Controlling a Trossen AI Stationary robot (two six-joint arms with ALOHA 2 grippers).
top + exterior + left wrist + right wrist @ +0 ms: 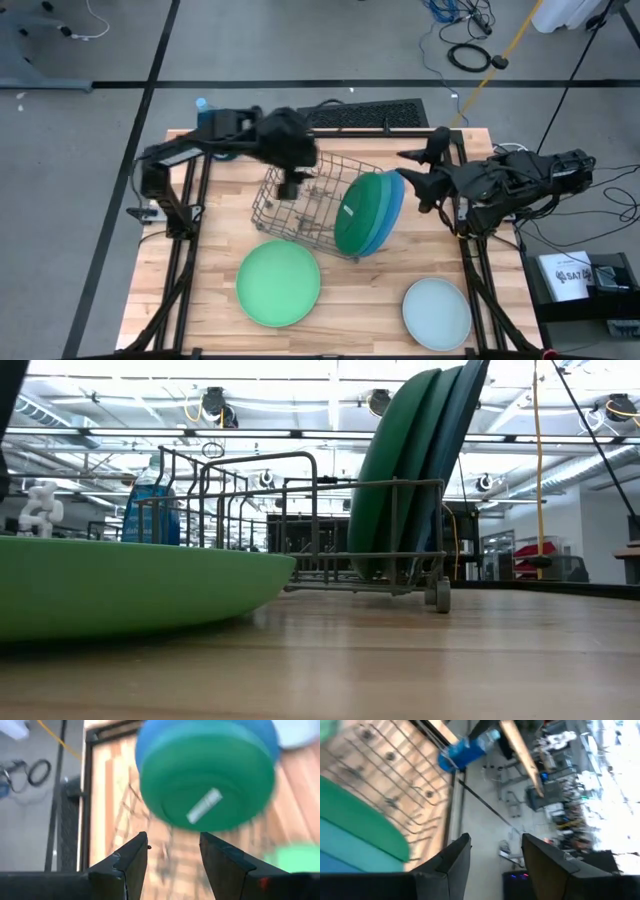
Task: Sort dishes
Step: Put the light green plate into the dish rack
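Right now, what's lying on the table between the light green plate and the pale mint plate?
Nothing. In the high view, only bare wood separates the light green plate from the pale mint plate; the wire rack stands farther back.

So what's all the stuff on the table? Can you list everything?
Wire rack: one, grey, middle of the table.
Plates in the rack: three on edge at its right end, dark green in front, teal behind it, bright blue at the back.
Light green plate: one, flat, front of the table.
Pale mint plate: one, flat, front right.
Bottle: one, blue, behind the rack.
Table: one, light wood.
Left hand: dark, open, empty, over the rack.
Right hand: dark, open, empty, right of the plates.
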